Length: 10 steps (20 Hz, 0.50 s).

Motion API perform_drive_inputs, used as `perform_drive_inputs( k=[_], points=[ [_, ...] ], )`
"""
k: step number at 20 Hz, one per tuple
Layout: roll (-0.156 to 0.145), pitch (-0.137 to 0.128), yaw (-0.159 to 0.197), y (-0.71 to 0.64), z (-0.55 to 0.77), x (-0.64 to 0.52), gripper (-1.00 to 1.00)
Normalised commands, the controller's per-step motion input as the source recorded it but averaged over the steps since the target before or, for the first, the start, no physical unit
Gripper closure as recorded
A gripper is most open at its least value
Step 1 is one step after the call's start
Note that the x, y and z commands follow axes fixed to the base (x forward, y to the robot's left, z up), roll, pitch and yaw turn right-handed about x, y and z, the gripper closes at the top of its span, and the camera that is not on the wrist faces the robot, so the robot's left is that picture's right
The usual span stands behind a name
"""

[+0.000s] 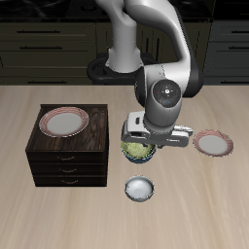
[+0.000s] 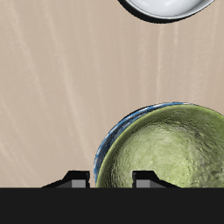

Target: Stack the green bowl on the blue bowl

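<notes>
The green bowl [image 1: 138,152] [image 2: 166,153], mottled olive with a yellowish inside, sits nested in the blue bowl [image 2: 107,144]. Only a thin blue speckled rim of the blue bowl shows along the green bowl's edge in the wrist view. In the exterior view the blue bowl shows below the green bowl. My gripper [image 1: 144,143] [image 2: 112,181] hovers just over the green bowl's rim. Its fingertips [image 2: 77,181] stand apart on either side of the rim and do not pinch it, so it is open.
A small white-grey bowl [image 1: 140,189] [image 2: 166,7] stands nearer the table's front edge. A dark wooden drawer cabinet [image 1: 68,151] carries a pink-rimmed plate [image 1: 64,121]. Another pink-rimmed plate [image 1: 213,144] lies on the table beside the stacked bowls.
</notes>
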Motion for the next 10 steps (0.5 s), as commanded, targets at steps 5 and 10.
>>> perform_drive_inputs(
  k=[5, 10],
  points=[
    [-0.015, -0.024, 0.005, 0.01, 0.21, -0.07, -1.00],
    [-0.019, -0.068, 0.005, -0.01, 0.47, -0.08, -1.00]
  ],
)
